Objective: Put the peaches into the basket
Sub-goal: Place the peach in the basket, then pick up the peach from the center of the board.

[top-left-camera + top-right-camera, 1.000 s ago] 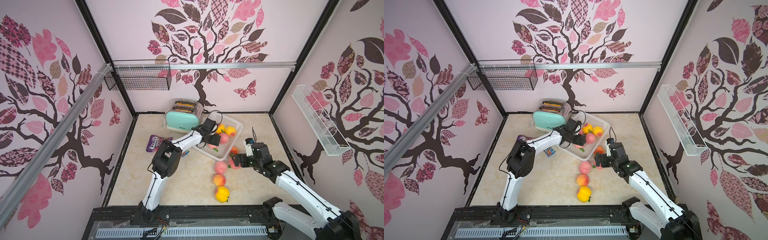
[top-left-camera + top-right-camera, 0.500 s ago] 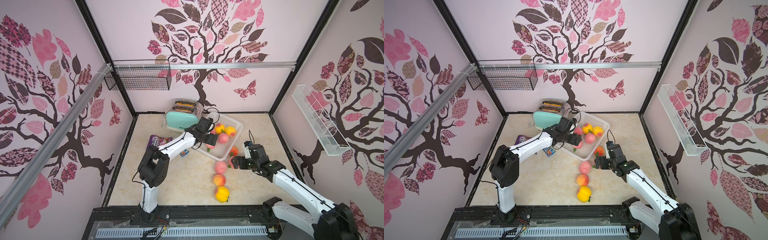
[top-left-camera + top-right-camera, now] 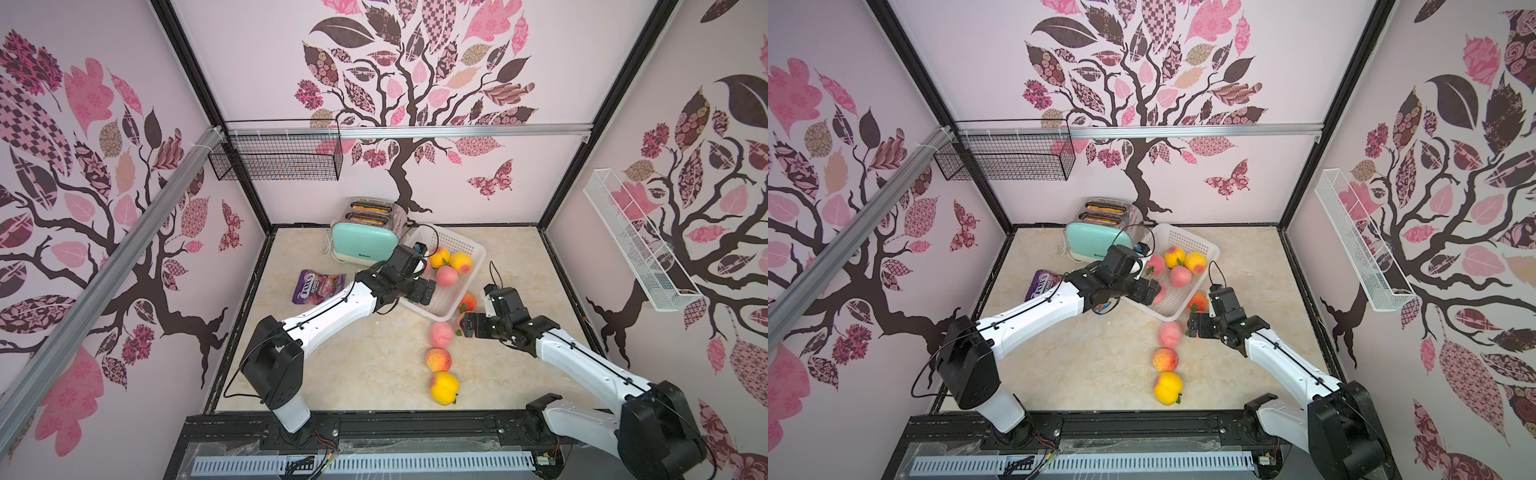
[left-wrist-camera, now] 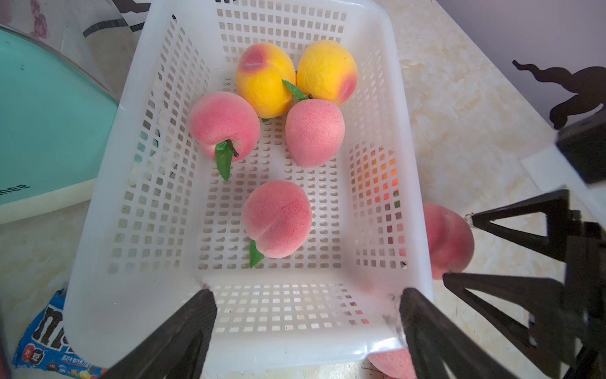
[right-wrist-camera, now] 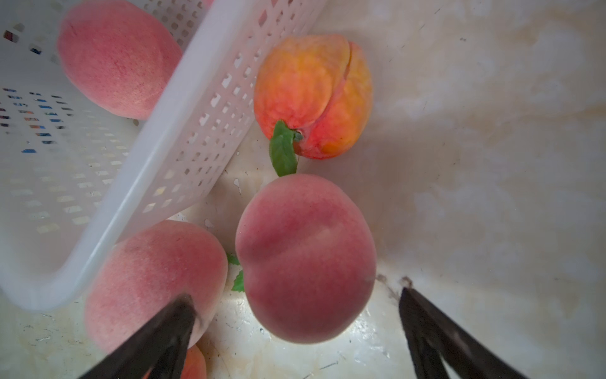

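Right wrist view: right gripper was seen spread wide, nothing held, pink peach framed between the jaws. Second peach was found just beside one finger, so centring was judged needed before closing. Basket was seen just ahead

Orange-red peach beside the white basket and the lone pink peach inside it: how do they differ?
Colour: the orange-red peach is orange with red blush; the lone pink peach is evenly pink. Place: the orange-red peach lies on the table outside the basket wall; the lone pink peach lies on the basket floor. Both have a green leaf.
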Motion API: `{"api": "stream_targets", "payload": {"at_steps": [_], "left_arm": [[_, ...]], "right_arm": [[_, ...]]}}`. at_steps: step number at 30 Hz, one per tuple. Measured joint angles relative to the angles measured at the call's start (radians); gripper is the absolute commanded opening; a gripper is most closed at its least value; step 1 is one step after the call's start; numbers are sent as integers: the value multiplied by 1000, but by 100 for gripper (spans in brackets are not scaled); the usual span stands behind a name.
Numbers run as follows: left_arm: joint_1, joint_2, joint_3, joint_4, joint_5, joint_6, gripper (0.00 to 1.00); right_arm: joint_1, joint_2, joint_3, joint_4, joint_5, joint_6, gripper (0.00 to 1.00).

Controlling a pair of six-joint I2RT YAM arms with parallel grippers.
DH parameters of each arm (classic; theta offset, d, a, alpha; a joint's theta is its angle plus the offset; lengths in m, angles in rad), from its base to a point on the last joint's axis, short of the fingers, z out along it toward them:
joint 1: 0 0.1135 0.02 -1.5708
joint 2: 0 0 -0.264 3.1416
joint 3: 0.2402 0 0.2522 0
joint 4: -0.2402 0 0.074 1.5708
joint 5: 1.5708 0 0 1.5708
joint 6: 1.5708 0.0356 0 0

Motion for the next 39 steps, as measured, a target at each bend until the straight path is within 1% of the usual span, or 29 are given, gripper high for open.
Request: {"api": "stream_targets", "payload": {"at_steps": [5, 13, 23, 26, 31, 39], "left_arm": [[-11, -73, -87, 23, 7, -12, 93], [-12, -149, -129, 59, 19, -18, 93], [-12, -164, -164, 97, 48, -26, 93], [-12, -164, -164, 109, 60, -28, 93], [-12, -158, -164, 120, 82, -29, 93], [-12, -148, -164, 119, 101, -33, 93]], "right_arm": [[0, 39, 10, 0, -2, 6, 100], [0, 93, 35, 10, 6, 11, 100], [0, 167, 36, 19, 6, 11, 99], [0, 169, 37, 25, 6, 11, 96], [0, 182, 39, 37, 1, 10, 87], [0, 184, 39, 45, -3, 6, 78]]}}
